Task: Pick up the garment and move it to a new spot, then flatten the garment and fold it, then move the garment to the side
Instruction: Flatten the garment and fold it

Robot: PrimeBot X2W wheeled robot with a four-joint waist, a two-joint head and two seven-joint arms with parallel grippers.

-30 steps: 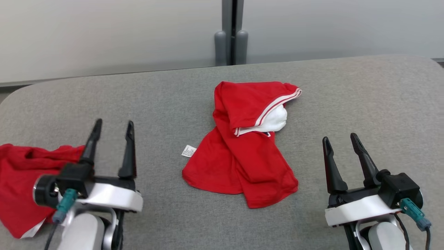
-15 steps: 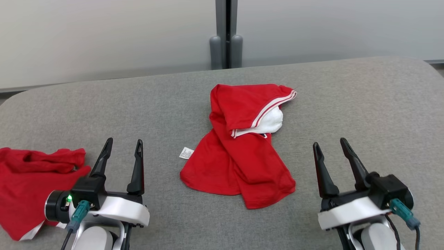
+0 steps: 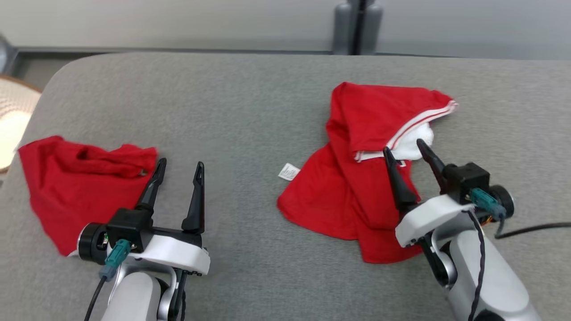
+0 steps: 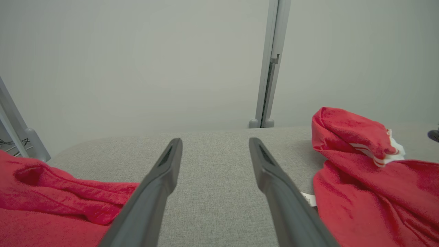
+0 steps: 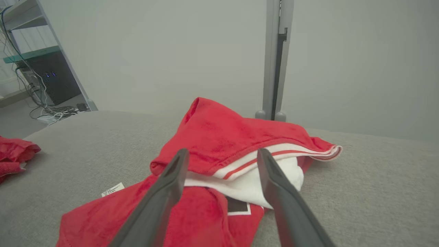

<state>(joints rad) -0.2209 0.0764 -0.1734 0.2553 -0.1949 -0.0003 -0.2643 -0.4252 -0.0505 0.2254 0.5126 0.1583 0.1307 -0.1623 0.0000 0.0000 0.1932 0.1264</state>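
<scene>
So, R tool [image 3: 402,146] spread, empty, at red garment [image 3: 352,111] (crumpled heap), L tool [image 3: 181,162] spread, empty too

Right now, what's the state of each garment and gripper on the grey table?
Red garment with white striped trim: crumpled, not flattened.
Second red garment: bunched, at left end of grey fabric tabletop.
Left gripper: open, empty, over bare tabletop.
Right gripper: open, empty, above the striped trim.
</scene>
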